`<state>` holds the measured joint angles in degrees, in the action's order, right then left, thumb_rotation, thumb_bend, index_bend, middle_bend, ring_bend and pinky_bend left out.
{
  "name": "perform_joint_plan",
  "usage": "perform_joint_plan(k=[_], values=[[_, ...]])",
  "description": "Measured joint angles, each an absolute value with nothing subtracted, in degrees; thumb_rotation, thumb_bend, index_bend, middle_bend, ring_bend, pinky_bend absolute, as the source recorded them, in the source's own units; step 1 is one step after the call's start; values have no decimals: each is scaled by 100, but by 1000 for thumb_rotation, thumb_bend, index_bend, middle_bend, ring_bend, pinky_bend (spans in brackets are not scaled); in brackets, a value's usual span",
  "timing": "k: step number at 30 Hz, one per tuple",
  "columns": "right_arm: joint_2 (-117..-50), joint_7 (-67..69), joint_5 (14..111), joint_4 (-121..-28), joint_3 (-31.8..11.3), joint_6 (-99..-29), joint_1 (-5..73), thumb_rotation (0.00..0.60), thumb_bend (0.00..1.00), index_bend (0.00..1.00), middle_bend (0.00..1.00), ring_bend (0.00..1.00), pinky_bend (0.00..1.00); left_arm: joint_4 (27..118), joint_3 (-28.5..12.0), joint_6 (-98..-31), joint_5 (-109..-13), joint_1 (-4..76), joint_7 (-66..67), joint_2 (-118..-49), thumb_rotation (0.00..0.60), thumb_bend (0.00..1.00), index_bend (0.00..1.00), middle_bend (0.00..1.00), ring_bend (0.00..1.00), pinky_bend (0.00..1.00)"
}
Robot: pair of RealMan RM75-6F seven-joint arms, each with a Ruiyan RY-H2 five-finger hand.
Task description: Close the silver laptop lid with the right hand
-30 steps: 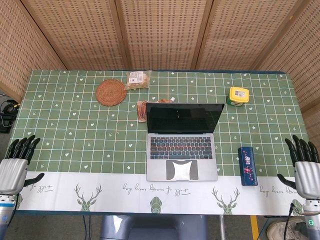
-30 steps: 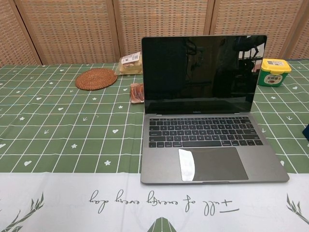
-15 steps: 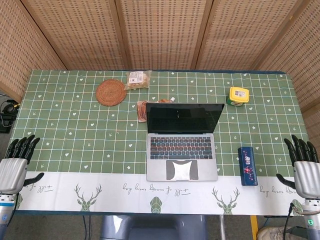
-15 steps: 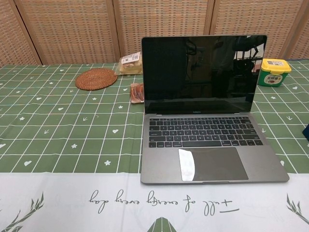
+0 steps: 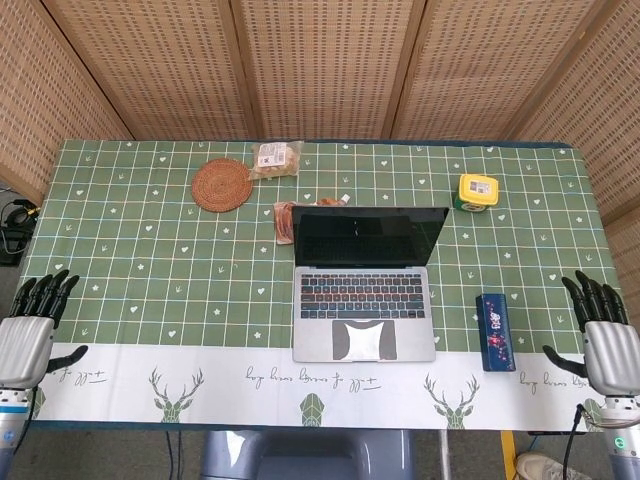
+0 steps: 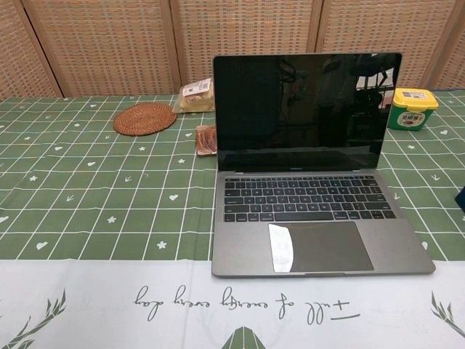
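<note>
Fingers (image 5: 588, 297) of the right hand (image 5: 607, 345) found spread apart and holding nothing, at the right edge of the surface (image 5: 130, 250), well apart from the laptop (image 5: 365, 300). Fingers (image 5: 42, 294) of the left hand (image 5: 28, 335) likewise found apart and empty, at the left edge. Neither hand seen in the chest view.

Silver laptop noted standing open near the middle of the surface, toward the front edge; lid (image 6: 306, 109) upright, screen dark, keyboard and trackpad exposed. Not touched by either hand.

Recorded to the right of the laptop, between it and the right hand: a dark blue box (image 5: 494, 331), lying flat. Found behind and to the right of the laptop: a small green tub with a yellow lid (image 5: 477, 191), upright. Observed just behind the laptop's left rear corner: a packet of reddish-brown snacks (image 5: 285, 221). Noted further back and to the left: a round woven coaster (image 5: 222, 184), with a clear wrapped packet (image 5: 274, 158) just beside it on its right. Checked green cloth seen covering the surface, with a white band along the front edge.
</note>
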<state>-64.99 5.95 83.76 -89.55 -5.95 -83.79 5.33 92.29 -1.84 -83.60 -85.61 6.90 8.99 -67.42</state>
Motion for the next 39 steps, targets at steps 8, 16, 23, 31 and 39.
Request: perform_joint_plan(k=[8,16,23,31,39], values=[[-6424,2002,8136,-9140,-871,-7956,781,600,658,0,0,0,0,9239,-211,-8364,-8550,700,873,-6736,600,82,0,0,0,0],[-6195,2975,7551,-9438,-1380,-6967,1349,600,842,0,0,0,0,9195,-204,-8256,-8514,736,826,-6752,600,82,0,0,0,0],[-6192,3352,6929,-9467,-1682,-5979,1900,600,1000,0,0,0,0,9148,-236,-8179,-8417,767,761,-6757,600,82,0,0,0,0],[-6482,3405,6329,-9114,-1883,-5150,2482,600,959,1,0,0,0,9103,-256,-8077,-8327,798,688,-6750,600,82,0,0,0,0],[-6792,3471,6047,-8659,-2013,-4705,2822,600,930,33,0,0,0,9068,-253,-8010,-8284,822,660,-6755,600,81,0,0,0,0]])
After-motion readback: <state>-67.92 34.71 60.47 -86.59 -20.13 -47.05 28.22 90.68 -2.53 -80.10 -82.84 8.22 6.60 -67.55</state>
